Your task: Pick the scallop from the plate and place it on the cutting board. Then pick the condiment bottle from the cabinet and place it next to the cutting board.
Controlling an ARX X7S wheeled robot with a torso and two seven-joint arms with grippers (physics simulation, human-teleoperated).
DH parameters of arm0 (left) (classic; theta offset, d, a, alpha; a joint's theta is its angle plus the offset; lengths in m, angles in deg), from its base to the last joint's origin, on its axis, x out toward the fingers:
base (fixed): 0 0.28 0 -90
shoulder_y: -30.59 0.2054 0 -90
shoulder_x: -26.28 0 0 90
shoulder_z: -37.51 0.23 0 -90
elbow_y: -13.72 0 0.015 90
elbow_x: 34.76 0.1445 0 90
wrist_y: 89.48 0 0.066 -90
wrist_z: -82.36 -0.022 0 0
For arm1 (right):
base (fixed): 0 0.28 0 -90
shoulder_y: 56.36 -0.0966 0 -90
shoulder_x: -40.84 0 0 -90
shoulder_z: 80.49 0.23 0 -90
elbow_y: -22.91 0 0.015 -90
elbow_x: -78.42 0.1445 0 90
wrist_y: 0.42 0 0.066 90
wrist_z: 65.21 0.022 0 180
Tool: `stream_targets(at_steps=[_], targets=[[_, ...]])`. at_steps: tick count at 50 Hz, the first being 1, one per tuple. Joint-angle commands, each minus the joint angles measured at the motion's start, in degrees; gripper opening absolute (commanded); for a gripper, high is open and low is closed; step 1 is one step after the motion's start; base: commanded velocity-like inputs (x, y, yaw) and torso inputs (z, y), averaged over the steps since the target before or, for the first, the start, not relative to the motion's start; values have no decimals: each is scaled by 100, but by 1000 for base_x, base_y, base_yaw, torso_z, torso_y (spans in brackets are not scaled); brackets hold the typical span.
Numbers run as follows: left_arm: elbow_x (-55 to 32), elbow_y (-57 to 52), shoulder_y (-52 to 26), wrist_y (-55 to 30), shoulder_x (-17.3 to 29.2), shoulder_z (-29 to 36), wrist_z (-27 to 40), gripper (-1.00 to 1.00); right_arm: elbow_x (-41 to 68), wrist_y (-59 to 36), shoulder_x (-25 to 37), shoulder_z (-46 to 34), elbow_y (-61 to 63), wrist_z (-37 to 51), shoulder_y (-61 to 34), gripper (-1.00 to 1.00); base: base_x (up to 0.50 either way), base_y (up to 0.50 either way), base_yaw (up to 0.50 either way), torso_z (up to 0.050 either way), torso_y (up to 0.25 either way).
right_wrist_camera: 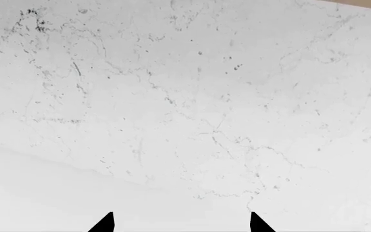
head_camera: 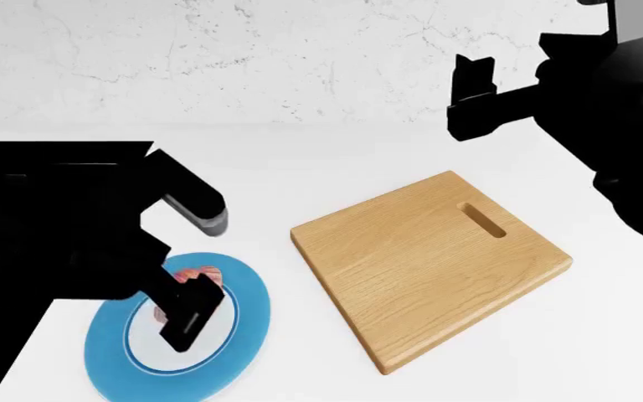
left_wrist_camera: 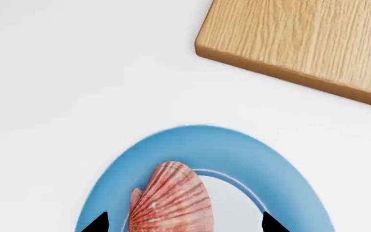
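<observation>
Your left gripper hangs directly over the plate, and the scallop lies between its fingers, which stand apart, one tip on each side of the shell with none touching it as far as the left wrist view shows. The shell's fan runs roughly along the line of approach, hinge end toward the camera and broad ribbed edge toward the plate's far rim, so the fingers would close across its width; a straight descent looks like all that remains before you close. The cutting board lies well apart from the plate on the counter, off to the robot's right, with its handle slot at the far side. The left arm is plainly the nearer one. Your right gripper is raised high at the far right and faces the marbled wall; its fingers also stand apart and hold nothing. You have one scallop, one plate and one cutting board in sight. No condiment bottle shows in any view, and only an edge of the cabinet shows, at the top right of the right wrist view.
</observation>
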Motion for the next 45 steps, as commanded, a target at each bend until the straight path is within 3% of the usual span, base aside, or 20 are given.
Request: stream_targets(at_steps=[1, 19, 45], targets=[[142, -80, 94, 62, -13, 134, 18, 100, 49, 55, 40, -21, 6, 30, 35, 100, 0, 0, 0, 0, 0], [882, -84, 376, 217, -3, 243, -475, 100, 85, 153, 85, -83, -4, 51, 85, 100, 0, 0, 0, 0, 0], [637, -146, 382, 294, 51, 393, -315, 100, 161, 238, 146, -159, -23, 100, 87, 100, 0, 0, 0, 0, 0]])
